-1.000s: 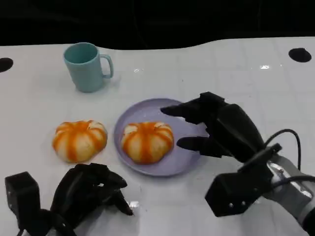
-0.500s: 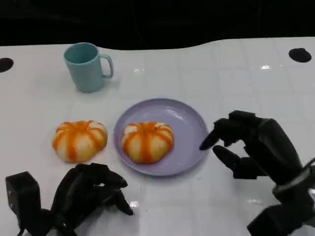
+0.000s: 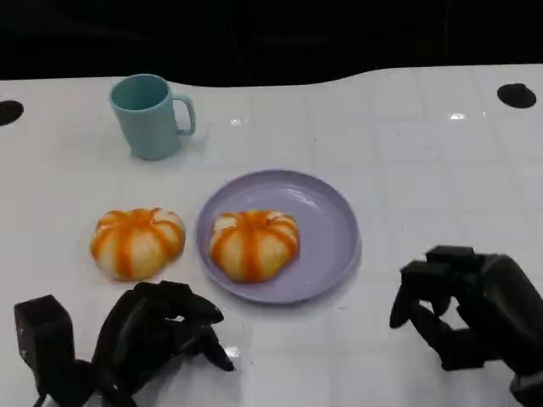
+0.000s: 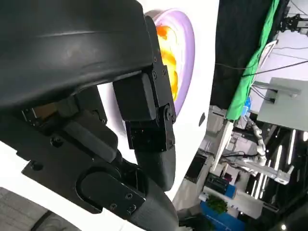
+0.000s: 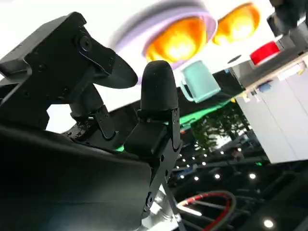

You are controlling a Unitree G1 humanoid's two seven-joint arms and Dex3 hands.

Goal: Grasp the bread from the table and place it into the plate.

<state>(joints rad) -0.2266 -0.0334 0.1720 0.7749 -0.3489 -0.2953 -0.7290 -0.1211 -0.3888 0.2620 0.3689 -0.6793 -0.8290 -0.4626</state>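
Observation:
An orange-striped bread (image 3: pixel 253 244) lies in the left half of the purple plate (image 3: pixel 327 225) at the middle of the table. A second, similar bread (image 3: pixel 137 242) sits on the table just left of the plate. My right hand (image 3: pixel 471 314) is low at the front right, clear of the plate, holding nothing, its fingers bent but apart. My left hand (image 3: pixel 157 335) rests near the front edge below the second bread, fingers curled in on nothing. The right wrist view shows the plated bread (image 5: pixel 179 42) beyond my fingers (image 5: pixel 156 91). The left wrist view catches the plate (image 4: pixel 185 33).
A teal mug (image 3: pixel 151 114) stands at the back left, handle to the right. Two black round marks (image 3: pixel 517 94) (image 3: pixel 7 110) sit at the table's far corners. Beyond the table's back edge it is dark.
My right hand has drawn back from over the plate's right side to the front right of the table. The bread stays in the plate. The left hand has not moved.

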